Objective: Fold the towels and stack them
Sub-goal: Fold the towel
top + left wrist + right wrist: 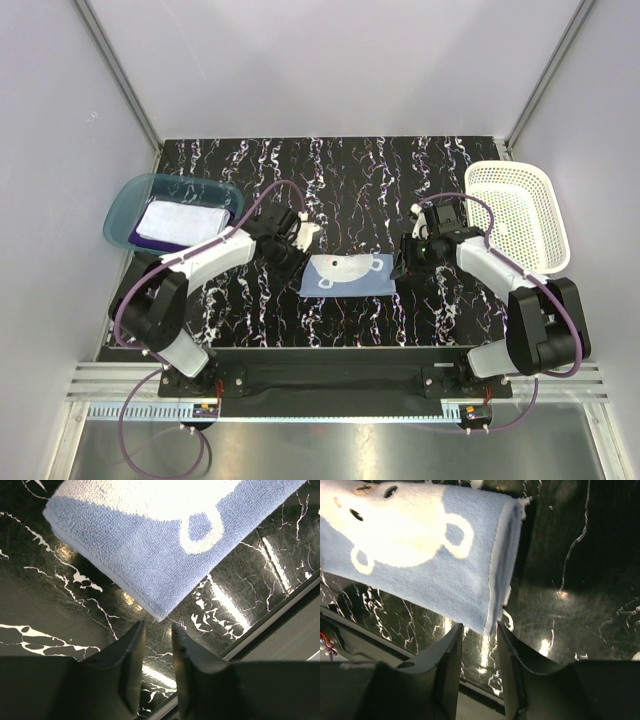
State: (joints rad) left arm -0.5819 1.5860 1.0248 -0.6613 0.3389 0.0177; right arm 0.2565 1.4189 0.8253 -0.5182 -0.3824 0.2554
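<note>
The folded light blue towel (345, 275) lies toward the near edge of the table (400, 175). The left gripper (157, 626) and right gripper (479, 628) flank it, jaws narrowly parted, empty.

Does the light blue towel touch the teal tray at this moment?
Apart. The top view shows the light blue towel lying mid-table, with bare dark tabletop between it and the teal tray.

Top view: purple towel (140, 237) mostly buried under white towel (182, 218), only its edge shows. Wrist views: light blue towel (150, 545) runs off top edge on left wrist, off left edge on right wrist. On left end effector (157, 626) and right end effector (480, 627), finger bases cropped at bottom.
</note>
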